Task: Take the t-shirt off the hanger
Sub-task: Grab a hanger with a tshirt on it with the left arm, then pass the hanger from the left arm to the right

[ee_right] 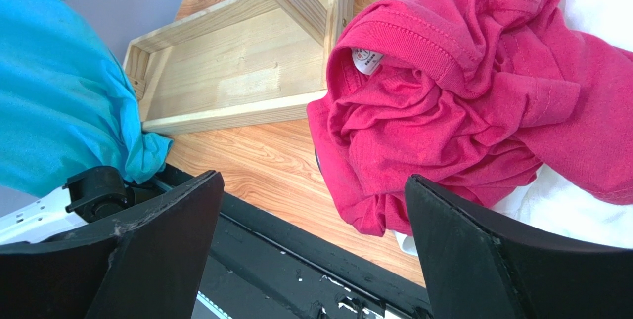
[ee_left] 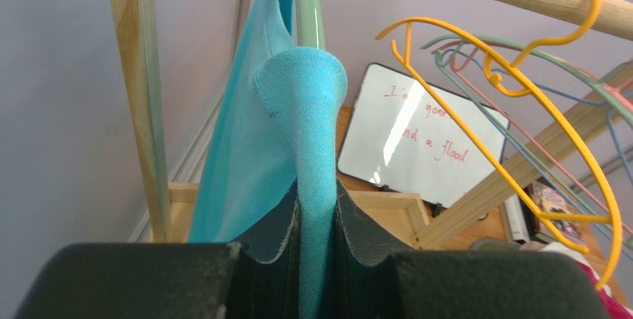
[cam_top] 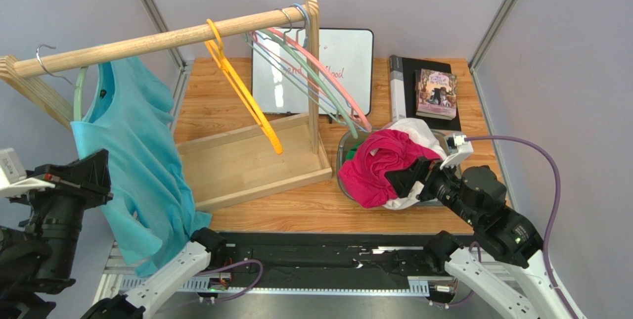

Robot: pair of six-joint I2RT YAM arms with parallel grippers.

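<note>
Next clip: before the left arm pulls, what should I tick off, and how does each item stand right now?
1. Left gripper shut on the teal t-shirt: ok, a fold of fabric is pinched between its jaws.
2. T-shirt off the pale green hanger: not ok, it hangs on it.
3. Hanger hooked over the wooden rail: ok.
4. Right gripper free: ok, open and empty above the pink shirt.
5. Hanger clear of the pinch: cannot tell, fabric covers that spot.
</note>
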